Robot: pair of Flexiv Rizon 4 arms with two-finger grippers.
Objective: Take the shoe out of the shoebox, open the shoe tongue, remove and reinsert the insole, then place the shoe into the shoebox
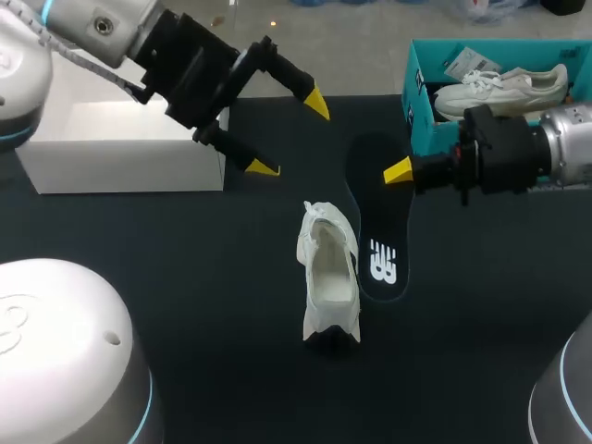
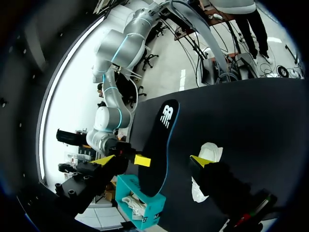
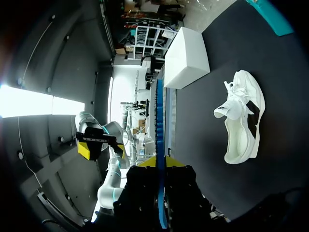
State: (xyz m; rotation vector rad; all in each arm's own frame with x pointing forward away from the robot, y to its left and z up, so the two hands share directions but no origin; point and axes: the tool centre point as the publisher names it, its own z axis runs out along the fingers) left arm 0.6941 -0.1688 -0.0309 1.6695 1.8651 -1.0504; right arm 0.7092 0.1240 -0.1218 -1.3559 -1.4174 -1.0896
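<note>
A white shoe (image 1: 328,273) lies on the dark table, its mouth facing up and its tongue pulled back. Right beside it is the black insole (image 1: 377,231) with a white logo, and my right gripper (image 1: 400,171) is shut on its far end. In the right wrist view the insole (image 3: 160,140) runs edge-on out from between the yellow tips (image 3: 161,162), with the shoe (image 3: 241,121) off to one side. My left gripper (image 1: 289,135) hangs open and empty above the table, behind the shoe. From its wrist, the insole (image 2: 159,145) shows ahead between its fingers (image 2: 200,160), untouched.
The teal shoebox (image 1: 421,120) stands at the back right with another white shoe (image 1: 504,88) inside. A white box (image 1: 120,139) sits at the back left, under my left arm. Dark tabletop (image 1: 213,305) stretches in front of the shoe.
</note>
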